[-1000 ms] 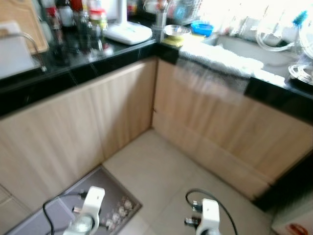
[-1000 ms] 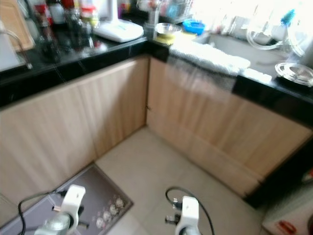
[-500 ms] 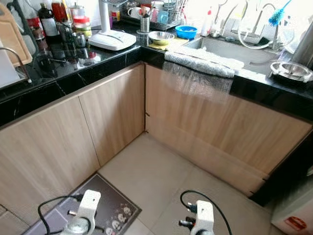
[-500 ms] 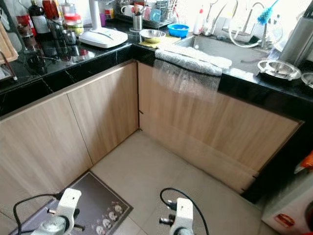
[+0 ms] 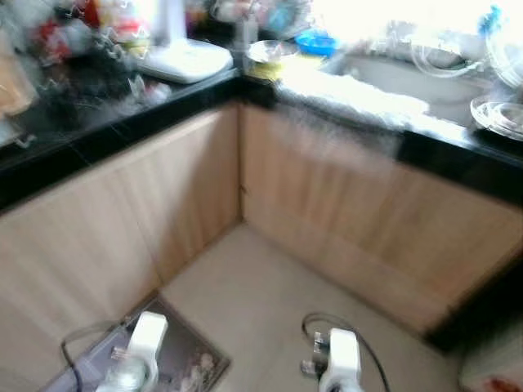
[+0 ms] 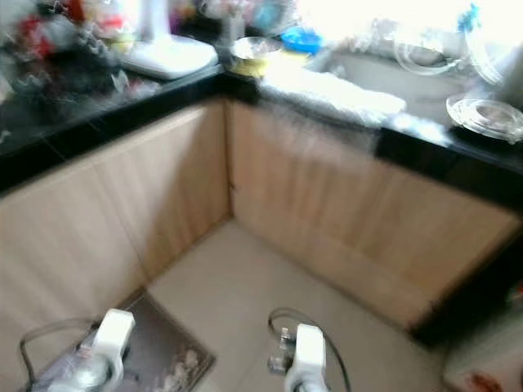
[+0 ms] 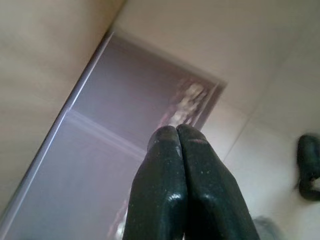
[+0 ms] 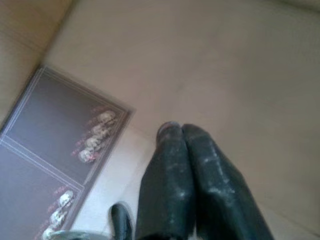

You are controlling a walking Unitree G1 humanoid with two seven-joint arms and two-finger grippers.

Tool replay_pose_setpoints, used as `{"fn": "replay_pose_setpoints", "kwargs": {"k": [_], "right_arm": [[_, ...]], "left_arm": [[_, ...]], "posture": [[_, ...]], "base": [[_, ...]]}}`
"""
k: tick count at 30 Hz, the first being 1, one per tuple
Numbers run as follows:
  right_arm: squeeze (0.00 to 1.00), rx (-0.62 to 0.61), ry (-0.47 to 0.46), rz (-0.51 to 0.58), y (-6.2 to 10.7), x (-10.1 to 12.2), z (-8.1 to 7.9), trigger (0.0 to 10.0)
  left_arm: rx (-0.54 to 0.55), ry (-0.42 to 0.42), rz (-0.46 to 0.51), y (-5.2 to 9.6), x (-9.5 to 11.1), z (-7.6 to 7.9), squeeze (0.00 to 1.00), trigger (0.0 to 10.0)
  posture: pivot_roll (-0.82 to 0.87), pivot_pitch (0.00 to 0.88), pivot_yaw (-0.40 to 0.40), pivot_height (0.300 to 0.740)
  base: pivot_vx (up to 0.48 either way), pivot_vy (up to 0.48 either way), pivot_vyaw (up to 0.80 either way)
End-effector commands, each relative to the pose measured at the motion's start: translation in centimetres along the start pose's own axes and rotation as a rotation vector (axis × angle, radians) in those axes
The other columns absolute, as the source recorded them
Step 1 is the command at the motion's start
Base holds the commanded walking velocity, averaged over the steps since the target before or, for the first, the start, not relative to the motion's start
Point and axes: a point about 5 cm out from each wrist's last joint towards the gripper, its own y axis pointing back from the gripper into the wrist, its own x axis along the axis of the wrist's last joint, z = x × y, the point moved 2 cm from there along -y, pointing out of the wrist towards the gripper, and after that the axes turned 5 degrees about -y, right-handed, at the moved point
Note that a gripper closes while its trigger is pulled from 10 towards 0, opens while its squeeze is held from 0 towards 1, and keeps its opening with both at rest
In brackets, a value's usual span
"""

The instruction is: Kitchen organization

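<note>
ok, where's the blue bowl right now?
In the head views, the blue bowl sits on the black counter at the back corner, between the steel bowl and the sink.

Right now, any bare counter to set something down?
Bare black strip on the left counter nearer than the white appliance. Far end there is crowded with bottles. Right counter: towel drapes the sink edge, steel dish beyond. Both grippers hang idle.
</note>
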Motion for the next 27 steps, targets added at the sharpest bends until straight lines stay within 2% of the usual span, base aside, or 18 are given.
{"fn": "replay_pose_setpoints", "kwargs": {"k": [1,6,13,22,27], "right_arm": [[0.0,0.008,0.002,0.017,-0.1,0.6,-0.4,10.0],[0.0,0.008,0.001,0.021,-0.1,0.7,-0.4,10.0],[0.0,0.001,-0.006,0.039,-0.1,0.9,-0.4,10.0],[0.0,-0.003,-0.002,0.031,-0.1,0.8,-0.4,10.0],[0.0,0.0,0.001,0.024,-0.1,0.8,-0.4,10.0]], "left_arm": [[0.005,-0.005,-0.021,0.1,-0.6,-0.4,0.0,10.0],[0.003,-0.005,-0.019,0.1,-0.5,-0.4,0.0,10.0],[0.001,-0.003,-0.017,0.1,-0.4,-0.3,0.0,10.0],[0.008,-0.004,-0.037,0.4,-1.3,-1.2,0.0,10.0],[0.009,-0.002,-0.046,0.5,-1.8,-1.3,0.0,10.0]], "posture": [[0.03,0.0,-0.05,0.74],[0.03,0.0,-0.05,0.74],[0.03,0.0,-0.048,0.74],[0.03,0.0,-0.05,0.74],[0.03,0.0,-0.051,0.74]], "base": [[0.36,0.0,-0.69],[0.357,0.0,-0.68],[0.361,0.0,0.0],[0.361,0.0,0.0],[0.359,0.0,-0.69]]}}
